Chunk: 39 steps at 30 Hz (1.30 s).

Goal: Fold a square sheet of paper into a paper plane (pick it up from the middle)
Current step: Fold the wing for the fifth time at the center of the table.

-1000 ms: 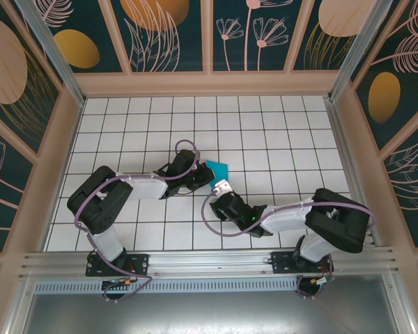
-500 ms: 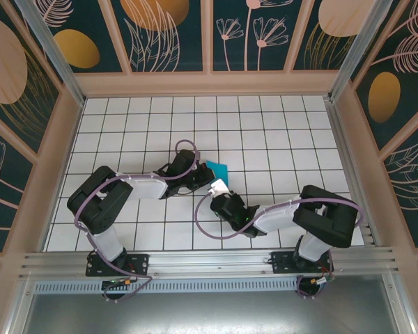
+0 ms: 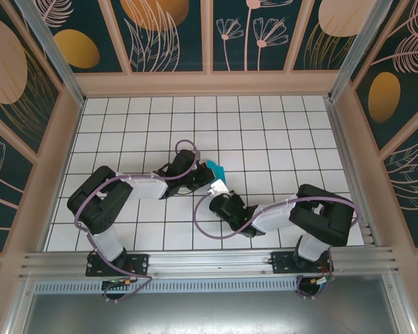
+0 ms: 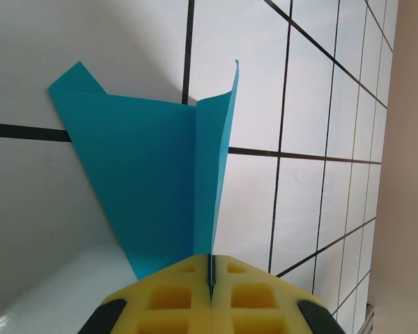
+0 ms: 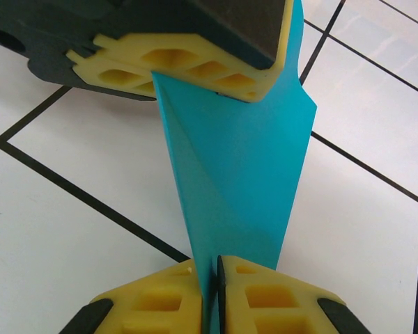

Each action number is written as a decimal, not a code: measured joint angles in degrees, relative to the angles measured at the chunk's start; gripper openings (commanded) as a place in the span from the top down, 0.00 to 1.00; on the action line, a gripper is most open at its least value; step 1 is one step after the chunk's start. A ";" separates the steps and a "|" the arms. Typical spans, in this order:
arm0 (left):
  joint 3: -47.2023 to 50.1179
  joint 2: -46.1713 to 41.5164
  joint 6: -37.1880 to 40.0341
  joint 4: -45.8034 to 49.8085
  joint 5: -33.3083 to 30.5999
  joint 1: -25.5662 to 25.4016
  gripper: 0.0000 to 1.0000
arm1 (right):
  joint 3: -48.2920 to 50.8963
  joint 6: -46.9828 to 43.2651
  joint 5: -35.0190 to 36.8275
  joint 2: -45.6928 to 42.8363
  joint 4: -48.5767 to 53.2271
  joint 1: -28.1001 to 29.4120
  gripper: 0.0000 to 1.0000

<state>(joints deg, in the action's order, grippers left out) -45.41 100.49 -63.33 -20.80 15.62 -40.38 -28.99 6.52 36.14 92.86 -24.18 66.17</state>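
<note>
The teal-blue paper plane (image 3: 217, 168) is a folded, tapered shape standing on edge on the tiled floor, held between both arms near the middle. My left gripper (image 4: 211, 273) is shut on its narrow end, and the paper (image 4: 153, 174) fans out beyond the yellow fingers with one flap upright. My right gripper (image 5: 214, 275) is nearly shut around the opposite lower edge of the paper (image 5: 240, 167). In the right wrist view the left gripper's yellow fingers (image 5: 188, 61) clamp the top of the sheet. Seen from above, the left gripper (image 3: 200, 177) and right gripper (image 3: 219, 188) nearly touch.
White tiled floor (image 3: 279, 139) with black grid lines spreads around both arms. Beige walls (image 3: 209, 83) with dark floral panels close in the back and sides. A metal rail (image 3: 209, 263) runs along the near edge by the arm bases.
The right gripper has turned a little and its jaws have nearly closed around the paper's edge. The left gripper has stayed in place, holding the paper.
</note>
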 measured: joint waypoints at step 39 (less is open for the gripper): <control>0.85 -4.92 0.37 3.65 -4.50 0.00 0.51 | -0.02 4.94 -4.44 -0.02 0.00 -1.81 0.97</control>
<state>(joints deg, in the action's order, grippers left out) -44.56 95.57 -62.96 -17.15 11.11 -40.38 -29.02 11.46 31.70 92.84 -24.18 64.36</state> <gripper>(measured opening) 0.436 0.070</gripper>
